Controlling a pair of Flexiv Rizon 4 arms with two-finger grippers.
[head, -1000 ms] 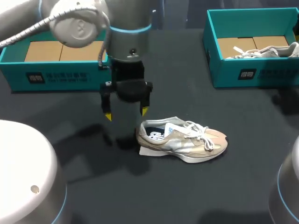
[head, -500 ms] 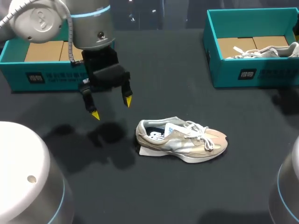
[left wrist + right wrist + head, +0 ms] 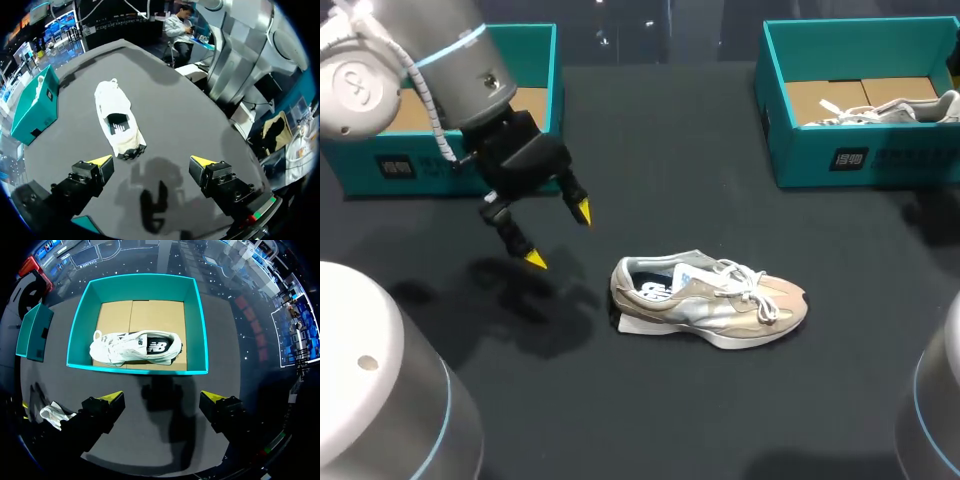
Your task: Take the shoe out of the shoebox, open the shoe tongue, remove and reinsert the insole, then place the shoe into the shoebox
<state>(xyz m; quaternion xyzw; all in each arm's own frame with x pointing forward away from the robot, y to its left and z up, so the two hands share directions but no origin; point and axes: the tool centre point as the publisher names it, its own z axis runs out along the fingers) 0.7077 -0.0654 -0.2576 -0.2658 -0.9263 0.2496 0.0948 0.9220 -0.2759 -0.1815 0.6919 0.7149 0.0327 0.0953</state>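
Sitting upright on the dark tabletop (image 3: 650, 400), the shoe (image 3: 710, 305) is out in the open. Its toe points to my right, its heel faces my left arm, and the laces lie loose on top. Just off that heel hangs the left arm (image 3: 440, 60), in from the far left corner with its wrist tilted. The left fingers (image 3: 535, 260) angle down over the tabletop, near the shoe but not touching it. They're spread wide, with only bare tabletop between them. Behind the arm stands the left shoebox (image 3: 420, 165), cardboard floor showing. Over on the far right, the right shoebox (image 3: 775, 110) holds a second shoe (image 3: 890, 110) sitting upright. The right fingers (image 3: 114, 396) hover in front of that box, wide apart and holding nothing.
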